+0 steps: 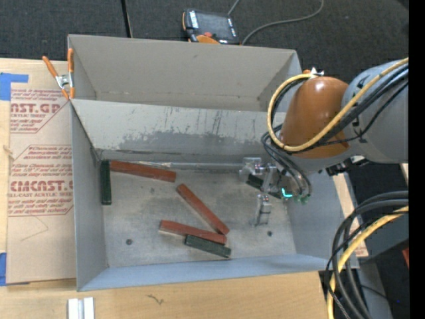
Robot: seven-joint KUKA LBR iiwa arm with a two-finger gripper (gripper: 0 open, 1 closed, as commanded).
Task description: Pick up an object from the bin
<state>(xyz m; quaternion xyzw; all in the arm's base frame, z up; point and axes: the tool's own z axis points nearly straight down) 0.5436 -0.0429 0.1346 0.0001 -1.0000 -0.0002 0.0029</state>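
Note:
My gripper [264, 212] hangs over a dark green bar at the right side of the bin, pointing down, with the bar visible between its fingers. The next nearest thing is a red-brown flat bar [202, 209] lying diagonally in the middle of the bin, a short way to the gripper's left. Below that lies a second red-brown bar [189, 229], with a dark green bar [207, 245] touching its front right end.
A third red-brown bar [143, 171] lies along the back wall at the left. A dark green bar [105, 182] lies against the left wall. The arm with its orange cover and cables comes in over the right rim.

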